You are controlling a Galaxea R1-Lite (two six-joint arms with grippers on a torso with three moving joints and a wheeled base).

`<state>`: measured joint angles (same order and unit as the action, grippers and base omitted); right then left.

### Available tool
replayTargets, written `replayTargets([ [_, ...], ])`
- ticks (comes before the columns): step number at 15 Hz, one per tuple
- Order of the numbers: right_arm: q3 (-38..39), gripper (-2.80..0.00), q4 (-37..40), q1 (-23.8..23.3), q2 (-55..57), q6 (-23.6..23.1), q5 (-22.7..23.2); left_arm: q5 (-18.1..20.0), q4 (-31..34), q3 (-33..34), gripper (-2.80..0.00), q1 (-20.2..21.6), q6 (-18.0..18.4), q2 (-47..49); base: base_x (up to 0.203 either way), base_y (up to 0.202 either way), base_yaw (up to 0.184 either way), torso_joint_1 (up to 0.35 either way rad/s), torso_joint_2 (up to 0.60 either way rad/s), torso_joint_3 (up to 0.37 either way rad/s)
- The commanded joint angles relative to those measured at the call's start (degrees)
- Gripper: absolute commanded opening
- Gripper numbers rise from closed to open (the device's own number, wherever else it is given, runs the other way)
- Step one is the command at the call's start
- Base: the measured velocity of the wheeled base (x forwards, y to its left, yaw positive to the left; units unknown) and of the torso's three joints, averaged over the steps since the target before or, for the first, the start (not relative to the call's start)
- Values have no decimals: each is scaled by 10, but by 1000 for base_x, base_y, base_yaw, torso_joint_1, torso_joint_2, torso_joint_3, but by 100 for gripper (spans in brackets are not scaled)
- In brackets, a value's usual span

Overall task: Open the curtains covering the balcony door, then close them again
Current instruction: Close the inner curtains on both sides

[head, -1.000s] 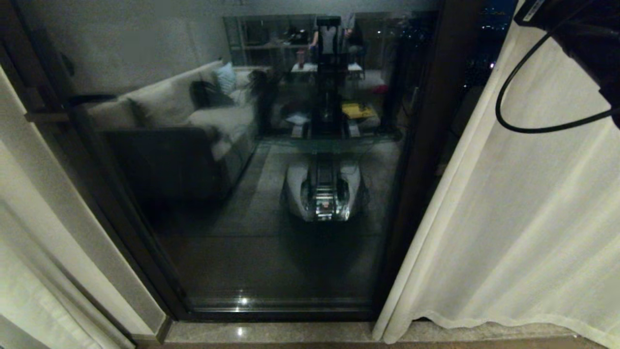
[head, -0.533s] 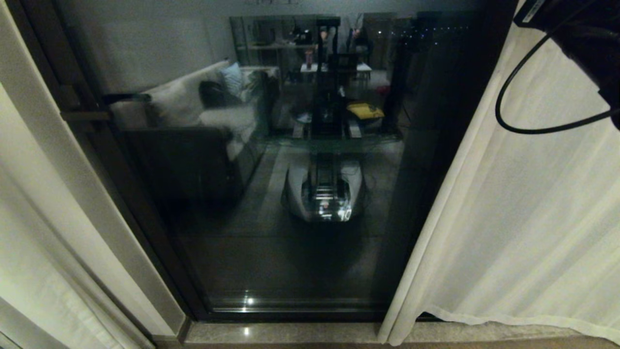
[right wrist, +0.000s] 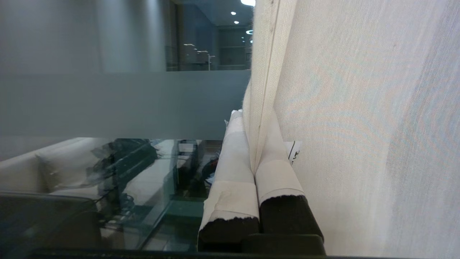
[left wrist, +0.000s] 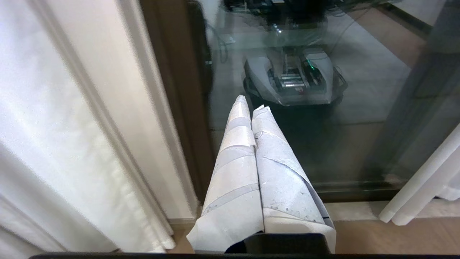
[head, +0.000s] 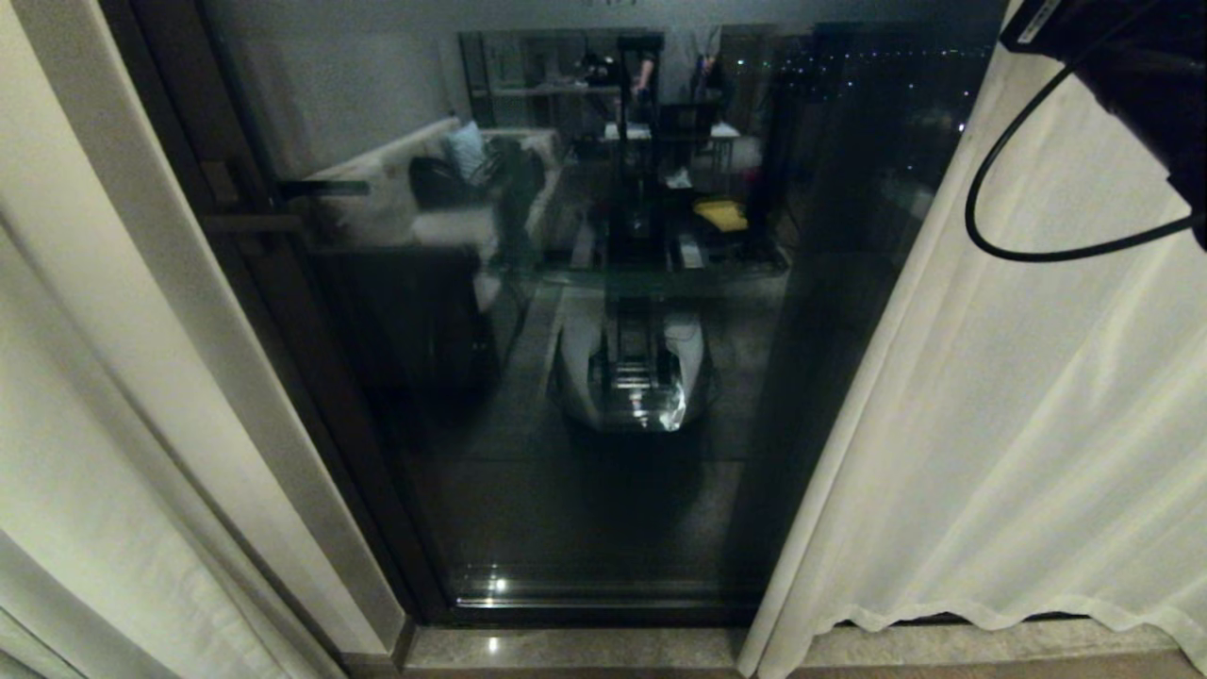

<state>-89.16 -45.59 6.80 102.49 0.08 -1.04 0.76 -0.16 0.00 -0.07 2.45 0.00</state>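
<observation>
Gripping the curtain (right wrist: 359,126) edge, the right gripper (right wrist: 251,118) is clamping fabric beside the door (head: 603,377).
Risk: thin hem is possibly slipping free when pulled.

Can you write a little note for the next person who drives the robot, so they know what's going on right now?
Right gripper: raised at the upper right, jaws shut on the edge of the right curtain.
Left gripper: parked low in front of the door, jaws shut, holding nothing.
Balcony door: glass uncovered in the middle, lever handle visible on its left frame.
Left curtain: pulled aside at the left wall.
Done: the curtains look parted, with the pane showing.
Left: draw both curtains back across the glass; the right one is already gripped, so it probably goes first.
</observation>
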Motion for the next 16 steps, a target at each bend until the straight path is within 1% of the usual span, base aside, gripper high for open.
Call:
replayTargets([
  [1, 0, -280, -3, 0, -1, -5, 0, 0, 0, 0, -280, 0, 0, 0, 0, 193, 0, -2, 7, 3],
  [4, 0, -280, -4, 1, -3, -6, 0, 0, 0, 0, -280, 0, 0, 0, 0, 178, 1, 5, 6, 3],
  [5, 1, -280, -3, 1, -4, -6, 0, 0, 0, 0, -280, 0, 0, 0, 0, 87, 1, 2, 1, 7],
  [14, 14, -280, -5, 1, -19, -12, 1, 0, 0, 0, -280, 0, -4, 0, 0, 0, 0, 0, 0, 0],
  [16, 12, -280, -4, 14, -19, -17, 1, 0, 0, 0, -280, 0, -3, 0, 0, 0, 0, 0, 0, 0],
])
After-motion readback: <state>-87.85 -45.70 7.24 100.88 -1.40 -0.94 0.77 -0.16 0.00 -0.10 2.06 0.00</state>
